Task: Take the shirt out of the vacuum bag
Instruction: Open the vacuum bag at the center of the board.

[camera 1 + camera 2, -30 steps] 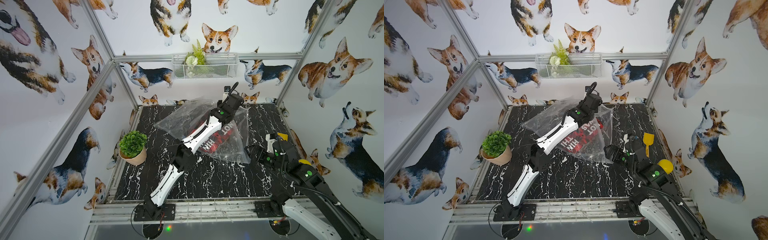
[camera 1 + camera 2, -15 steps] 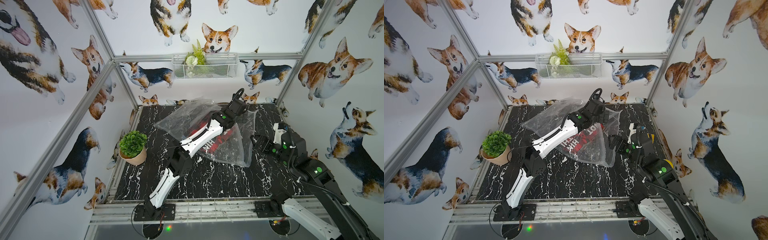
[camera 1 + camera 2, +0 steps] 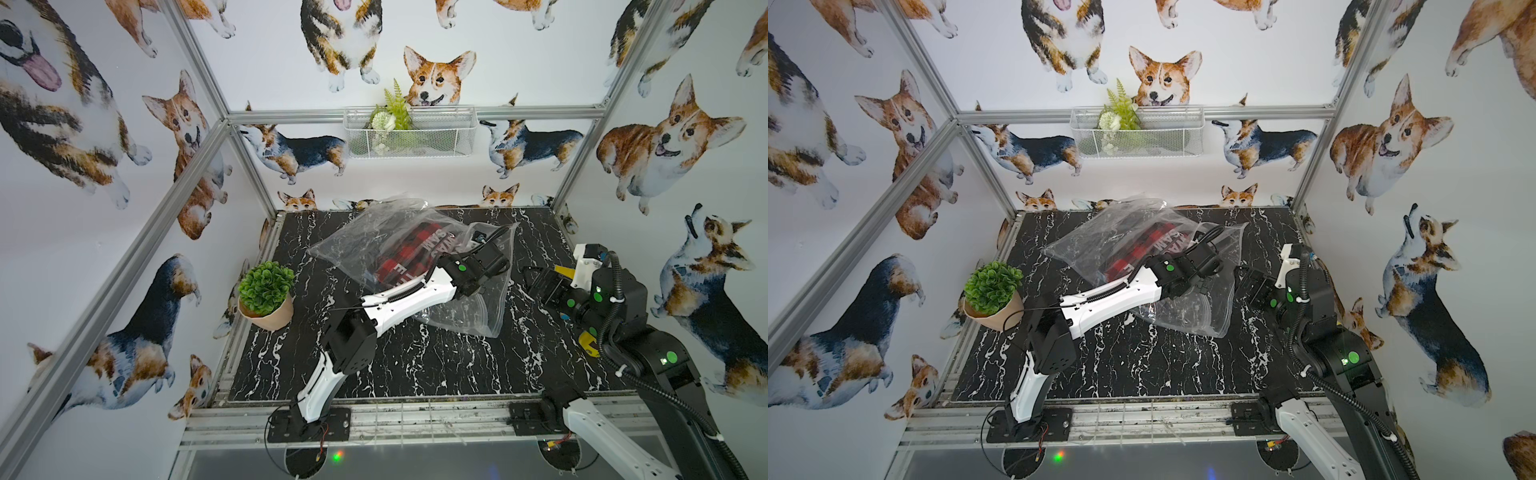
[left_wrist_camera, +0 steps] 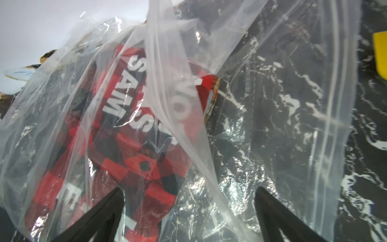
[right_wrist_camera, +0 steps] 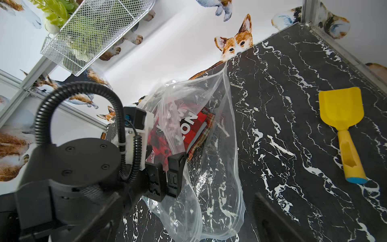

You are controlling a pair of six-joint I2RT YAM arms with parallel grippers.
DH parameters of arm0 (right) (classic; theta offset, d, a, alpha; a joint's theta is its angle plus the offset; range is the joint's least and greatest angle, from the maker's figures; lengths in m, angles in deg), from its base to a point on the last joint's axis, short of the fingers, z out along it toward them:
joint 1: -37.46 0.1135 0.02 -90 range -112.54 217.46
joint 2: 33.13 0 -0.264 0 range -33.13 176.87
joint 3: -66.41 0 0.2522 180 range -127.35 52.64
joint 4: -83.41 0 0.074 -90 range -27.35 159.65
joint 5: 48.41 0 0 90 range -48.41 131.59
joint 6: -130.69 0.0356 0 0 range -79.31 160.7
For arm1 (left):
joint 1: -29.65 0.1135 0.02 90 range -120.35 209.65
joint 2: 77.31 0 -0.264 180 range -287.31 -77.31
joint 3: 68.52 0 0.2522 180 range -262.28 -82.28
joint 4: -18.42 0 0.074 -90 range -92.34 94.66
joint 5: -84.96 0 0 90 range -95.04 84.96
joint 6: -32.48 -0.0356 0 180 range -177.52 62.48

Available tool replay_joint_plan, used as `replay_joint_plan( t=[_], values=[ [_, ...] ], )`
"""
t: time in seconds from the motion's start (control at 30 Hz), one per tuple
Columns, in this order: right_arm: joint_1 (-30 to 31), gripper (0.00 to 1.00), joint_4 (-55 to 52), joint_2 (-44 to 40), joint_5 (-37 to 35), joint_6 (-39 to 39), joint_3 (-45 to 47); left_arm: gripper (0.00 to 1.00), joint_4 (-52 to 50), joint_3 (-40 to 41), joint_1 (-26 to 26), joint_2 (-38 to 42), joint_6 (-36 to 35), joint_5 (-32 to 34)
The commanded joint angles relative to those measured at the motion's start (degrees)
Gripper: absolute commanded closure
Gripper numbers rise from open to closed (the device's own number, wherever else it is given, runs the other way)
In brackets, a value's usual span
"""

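The vacuum bag [image 3: 345,245] is lying crumpled on the black marbled table [image 3: 415,365], occupying the centre of the frame in both top views, toward the back edge. Its zip-seal edge is facing the right side of the frame.

1. At centre left, a potted plant [image 3: 266,291] is standing upright near the table's left edge, well apart from the bag.
2. At upper centre, a white wire basket [image 3: 409,133] is hanging on the back wall.
3. Inside the bag, the shirt [image 3: 409,249], red-and-black check with white lettering, is lying folded. It is showing through the plastic and is fully enclosed.
4. The left arm is reaching diagonally across the table, its wrist sitting over the bag's right portion. In the left wrist view, the left gripper [image 4: 189,188] is standing wide open; a loose fold of plastic is running between the fingers, but nothing is clamped.
5. Right of centre, the right gripper [image 3: 534,278] is hovering just beside the bag's open edge. Its fingers are spread fully and are holding nothing.
6. In the right wrist view, a yellow scoop [image 5: 343,125] is lying flat on the table at the right of the frame, apart from the bag.
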Motion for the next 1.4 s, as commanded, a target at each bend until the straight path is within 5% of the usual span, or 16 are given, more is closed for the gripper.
replay_joint_plan(
  t=[0.0,0.23,0.4,0.63,0.93,1.07,1.2,1.23,1.37],
  values=[
    [0.0,0.00,-0.6,-0.6,0.0,1.0,1.1,0.00,-2.0,-1.0,0.1,-2.3,3.6,3.0],
    [0.0,0.00,-0.6,-2.2,0.4,1.7,3.3,0.00,3.1,-7.9,-1.5,-5.3,2.2,0.8],
    [0.0,0.00,-1.1,-3.2,0.2,1.6,4.1,0.00,-6.7,-17.6,-2.2,-11.5,2.8,-1.2],
    [0.1,0.00,-2.1,-4.6,-0.3,1.1,4.5,0.00,-5.1,-1.2,-3.2,-4.3,4.5,3.3],
    [0.1,0.00,-1.2,-5.3,1.6,3.6,6.0,0.01,-7.6,-6.0,-3.4,-9.1,5.0,3.8],
    [0.0,0.00,-1.9,-6.1,1.4,3.6,6.6,0.22,-9.2,-11.2,-3.4,-12.3,4.3,1.8],
    [0.0,0.00,-3.4,-7.3,0.6,3.5,7.6,0.93,-12.5,-14.4,-3.4,-12.4,3.6,2.1],
    [0.0,0.00,-3.7,-7.7,0.4,3.5,7.9,1.00,-13.0,-14.3,-3.4,-11.4,3.4,3.1],
    [0.0,0.00,-3.1,-9.3,1.5,5.6,10.5,1.00,-14.1,-12.0,-3.2,-5.5,1.7,6.0]
  ],
)
